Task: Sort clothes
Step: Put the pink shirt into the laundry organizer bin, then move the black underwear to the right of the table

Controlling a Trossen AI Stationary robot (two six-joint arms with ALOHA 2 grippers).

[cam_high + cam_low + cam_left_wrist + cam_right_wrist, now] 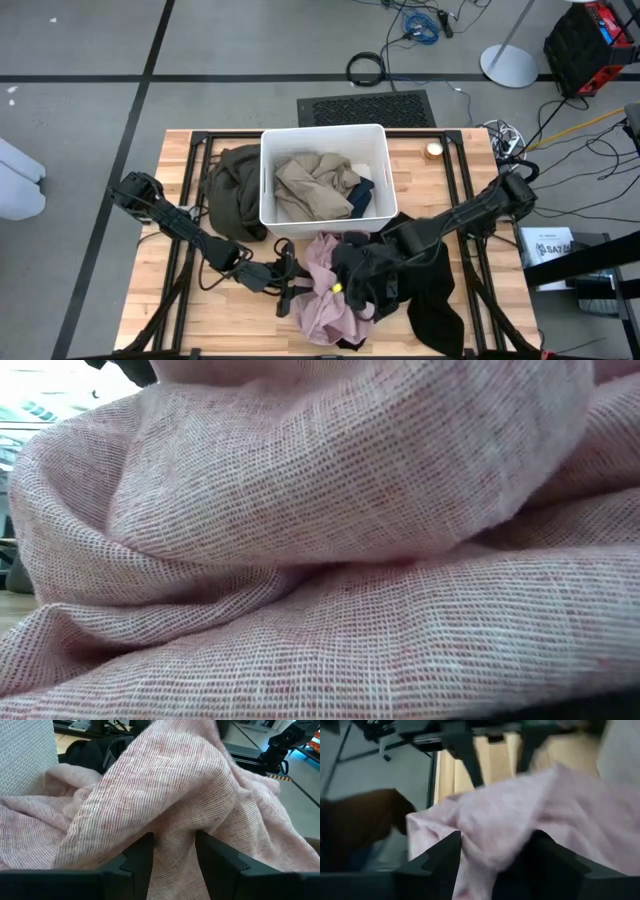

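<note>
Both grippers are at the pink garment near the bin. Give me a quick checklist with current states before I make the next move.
1. Left gripper gripping the pink garment: ok, a fold sits pinched between its fingers.
2. Right gripper grip on pink fabric: not ok, its jaws stand apart with cloth lying loosely between.
3. Room in white bin: ok, the beige garment leaves space.
4. Black garment clear of the pink one: not ok, they overlap.
5. Low view usable: not ok, pink fabric fills it.
6. Olive garment out of the way: ok, left of the bin.
</note>
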